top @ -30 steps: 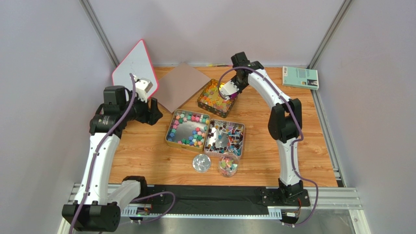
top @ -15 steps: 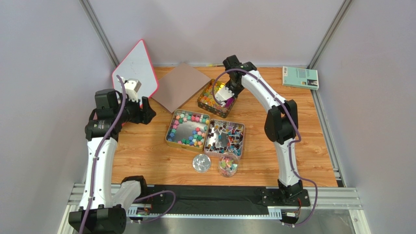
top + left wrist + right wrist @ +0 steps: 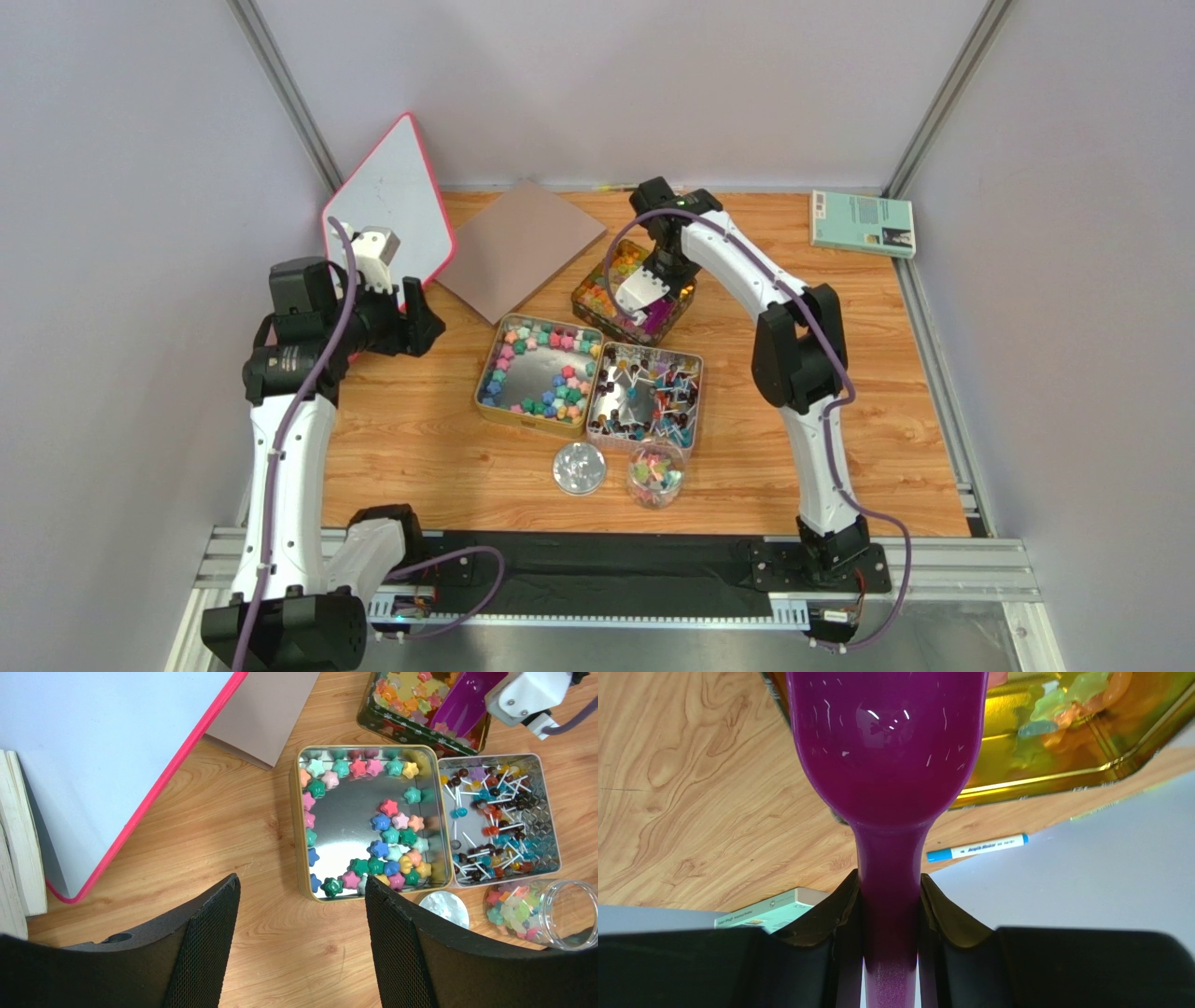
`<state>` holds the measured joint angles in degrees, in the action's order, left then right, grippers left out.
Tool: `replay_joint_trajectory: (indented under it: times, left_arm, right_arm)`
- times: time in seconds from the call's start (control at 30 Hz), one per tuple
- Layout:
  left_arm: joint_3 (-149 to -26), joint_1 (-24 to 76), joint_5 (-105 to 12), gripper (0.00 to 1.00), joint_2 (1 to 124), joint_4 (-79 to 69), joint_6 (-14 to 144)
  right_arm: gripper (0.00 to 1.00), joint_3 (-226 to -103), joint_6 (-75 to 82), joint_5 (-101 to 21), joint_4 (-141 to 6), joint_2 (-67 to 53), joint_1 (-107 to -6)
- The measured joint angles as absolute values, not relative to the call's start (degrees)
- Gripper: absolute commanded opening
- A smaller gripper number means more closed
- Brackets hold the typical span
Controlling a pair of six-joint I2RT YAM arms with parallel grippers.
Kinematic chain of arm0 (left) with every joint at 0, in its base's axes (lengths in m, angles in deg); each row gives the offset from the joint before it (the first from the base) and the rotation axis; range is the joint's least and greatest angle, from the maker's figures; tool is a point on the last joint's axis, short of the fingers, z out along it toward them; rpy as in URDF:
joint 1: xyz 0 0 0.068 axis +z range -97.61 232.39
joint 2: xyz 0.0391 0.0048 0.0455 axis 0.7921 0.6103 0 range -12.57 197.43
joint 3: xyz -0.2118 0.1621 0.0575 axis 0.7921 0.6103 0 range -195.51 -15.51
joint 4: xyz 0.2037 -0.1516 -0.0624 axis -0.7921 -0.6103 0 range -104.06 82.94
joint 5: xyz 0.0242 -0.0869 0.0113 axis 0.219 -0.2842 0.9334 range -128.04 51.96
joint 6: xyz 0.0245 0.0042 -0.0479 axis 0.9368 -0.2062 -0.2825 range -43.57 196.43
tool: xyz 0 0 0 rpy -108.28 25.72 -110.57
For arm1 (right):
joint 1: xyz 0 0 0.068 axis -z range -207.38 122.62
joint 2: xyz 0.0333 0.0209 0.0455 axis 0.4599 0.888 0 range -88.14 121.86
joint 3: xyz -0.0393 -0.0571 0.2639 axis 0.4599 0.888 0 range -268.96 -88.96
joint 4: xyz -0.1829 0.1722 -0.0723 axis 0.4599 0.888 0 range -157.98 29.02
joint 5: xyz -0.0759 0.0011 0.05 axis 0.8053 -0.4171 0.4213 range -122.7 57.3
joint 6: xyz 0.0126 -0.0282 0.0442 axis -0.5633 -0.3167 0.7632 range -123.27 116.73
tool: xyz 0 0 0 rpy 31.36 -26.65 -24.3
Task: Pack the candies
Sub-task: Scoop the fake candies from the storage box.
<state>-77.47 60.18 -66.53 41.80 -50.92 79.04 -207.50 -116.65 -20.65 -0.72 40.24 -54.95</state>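
The candies lie in three open tins. A gold tin (image 3: 491, 367) (image 3: 298, 822) holds pastel star-shaped candies (image 3: 393, 822). A silver tin (image 3: 697, 381) (image 3: 554, 847) beside it holds small lollipops. A dark tin (image 3: 586, 297) (image 3: 372, 721) (image 3: 1046, 784) behind them holds orange-yellow ones. More candies fill a small clear jar (image 3: 655, 476) (image 3: 537, 910). My right gripper (image 3: 645, 298) (image 3: 890, 903) is shut on the handle of a purple scoop (image 3: 889, 749) (image 3: 469, 703), whose bowl hangs over the dark tin. My left gripper (image 3: 421, 319) (image 3: 302, 880) stands open over bare wood, left of the gold tin.
The jar's lid (image 3: 578, 468) (image 3: 440, 908) lies next to the jar. A pink-edged whiteboard (image 3: 386, 196) leans at the back left, with a brown board (image 3: 516, 249) flat beside it. A teal book (image 3: 861, 221) lies at the back right and a blue marker (image 3: 976, 848) by the wall.
My right arm has swung left and nearer, bringing the scoop across the dark tin. My left arm has drawn back a little to the left, still open.
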Motion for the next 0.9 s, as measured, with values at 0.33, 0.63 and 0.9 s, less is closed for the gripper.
replay_joint_trajectory:
  times: [0.33, 0.63, 0.9]
  left_arm:
    - [-77.49, 60.37, -67.54, 0.72, 44.62, -50.92, 78.76]
    - [-78.04, 60.40, -68.57, 0.71, 47.46, -51.00, 77.79]
    - [-80.37, 60.40, -69.07, 0.71, 50.30, -51.90, 77.75]
  right_arm:
    - [0.00, -222.10, -116.78, -16.12, 6.63, 53.13, -56.61]
    - [0.00, -223.87, -116.96, -19.36, 7.87, 53.66, -56.26]
    - [0.00, -224.38, -117.11, -28.23, 7.72, 52.85, -53.18]
